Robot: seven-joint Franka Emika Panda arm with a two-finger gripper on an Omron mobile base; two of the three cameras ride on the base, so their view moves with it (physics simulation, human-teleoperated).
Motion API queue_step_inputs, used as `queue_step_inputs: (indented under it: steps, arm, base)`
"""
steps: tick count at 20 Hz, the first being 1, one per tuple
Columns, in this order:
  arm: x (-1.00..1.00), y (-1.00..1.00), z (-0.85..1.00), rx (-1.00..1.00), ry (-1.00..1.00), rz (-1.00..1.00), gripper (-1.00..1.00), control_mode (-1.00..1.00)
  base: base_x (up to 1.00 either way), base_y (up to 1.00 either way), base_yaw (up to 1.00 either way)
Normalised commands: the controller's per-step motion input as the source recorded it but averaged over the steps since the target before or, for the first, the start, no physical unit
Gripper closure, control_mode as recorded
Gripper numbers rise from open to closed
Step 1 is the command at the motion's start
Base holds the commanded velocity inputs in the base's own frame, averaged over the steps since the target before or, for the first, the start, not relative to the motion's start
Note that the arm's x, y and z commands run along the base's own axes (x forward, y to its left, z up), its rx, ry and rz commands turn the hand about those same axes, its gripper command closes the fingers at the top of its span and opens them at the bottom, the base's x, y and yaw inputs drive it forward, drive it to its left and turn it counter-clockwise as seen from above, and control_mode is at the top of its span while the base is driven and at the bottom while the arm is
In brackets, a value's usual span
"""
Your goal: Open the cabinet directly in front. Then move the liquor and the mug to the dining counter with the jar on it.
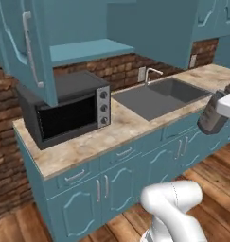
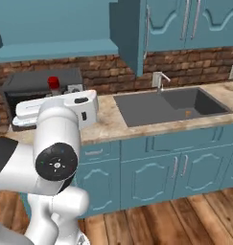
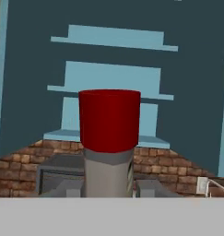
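Observation:
My gripper (image 3: 109, 188) is shut on the liquor (image 3: 109, 138), a grey-brown bottle with a red cap that stands between the two fingers (image 3: 67, 189). In the left base view the liquor (image 1: 212, 116) hangs tilted at the right edge, over the counter front, under the white hand. From the right base its red cap (image 2: 53, 82) peeks above the hand. The cabinet (image 1: 88, 49) stands open, its left door (image 1: 26, 47) swung out and its teal shelves (image 3: 113, 73) bare in the hand view. The mug, the dining counter and the jar are out of view.
A black toaster oven (image 1: 69, 111) sits on the marbled counter (image 1: 116, 130) below the open cabinet. A grey sink (image 1: 159, 97) with a faucet (image 1: 149, 73) lies to its right. Teal base cabinets (image 1: 111, 184) and wooden floor (image 1: 201, 172) are below.

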Motion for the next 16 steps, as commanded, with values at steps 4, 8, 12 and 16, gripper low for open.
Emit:
queue_step_inputs:
  steps: [4, 8, 12, 16]
  arm:
    - [0.00, 0.00, 0.00, 0.00, 0.00, 0.00, 1.00, 1.00]
    - [0.00, 0.00, 0.00, 0.00, 0.00, 0.00, 1.00, 1.00]
    - [0.00, 0.00, 0.00, 0.00, 0.00, 0.00, 1.00, 1.00]
    - [0.00, 0.00, 0.00, 0.00, 0.00, 0.00, 1.00, 1.00]
  base:
    - [0.00, 0.00, -0.64]
    - [-0.06, 0.00, -0.58]
    - [-0.04, 0.00, -0.56]
    - [-0.19, 0.00, -0.56]
